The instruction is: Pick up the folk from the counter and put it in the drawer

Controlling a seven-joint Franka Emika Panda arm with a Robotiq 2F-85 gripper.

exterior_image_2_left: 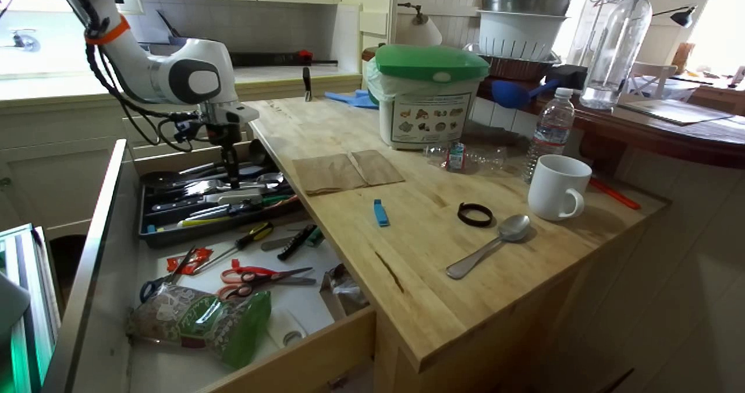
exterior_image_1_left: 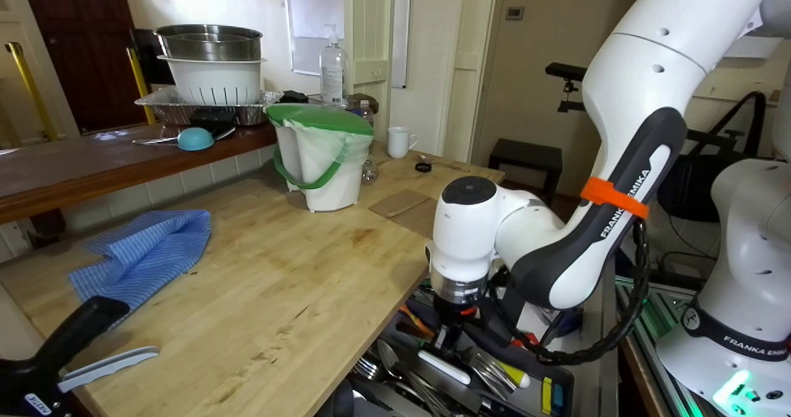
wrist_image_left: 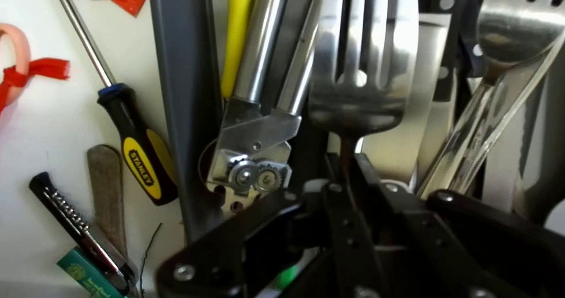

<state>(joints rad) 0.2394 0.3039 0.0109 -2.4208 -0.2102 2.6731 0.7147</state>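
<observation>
The silver fork (wrist_image_left: 358, 108) shows in the wrist view, tines pointing to the top of the picture. My gripper (wrist_image_left: 346, 161) is shut on the fork's neck, one fingertip on each side. The fork's handle is hidden behind the fingers. In both exterior views the gripper (exterior_image_1_left: 446, 343) (exterior_image_2_left: 234, 182) points down into the utensil tray (exterior_image_2_left: 174, 239) inside the open drawer (exterior_image_2_left: 302, 352). The fork cannot be told from the other cutlery there. Whether it touches the utensils below is unclear. The light wooden counter (exterior_image_1_left: 278, 281) (exterior_image_2_left: 419, 300) stands beside the drawer.
The tray holds a can opener (wrist_image_left: 251, 156), another fork (wrist_image_left: 516, 33) and knives. Scissors (exterior_image_2_left: 256, 276), a screwdriver (exterior_image_2_left: 250, 236) and a bag (exterior_image_2_left: 198, 317) lie in the drawer. The counter bears a spoon (exterior_image_2_left: 489, 247), a mug (exterior_image_2_left: 553, 186), a green-lidded bin (exterior_image_2_left: 428, 96) and a blue cloth (exterior_image_1_left: 148, 250).
</observation>
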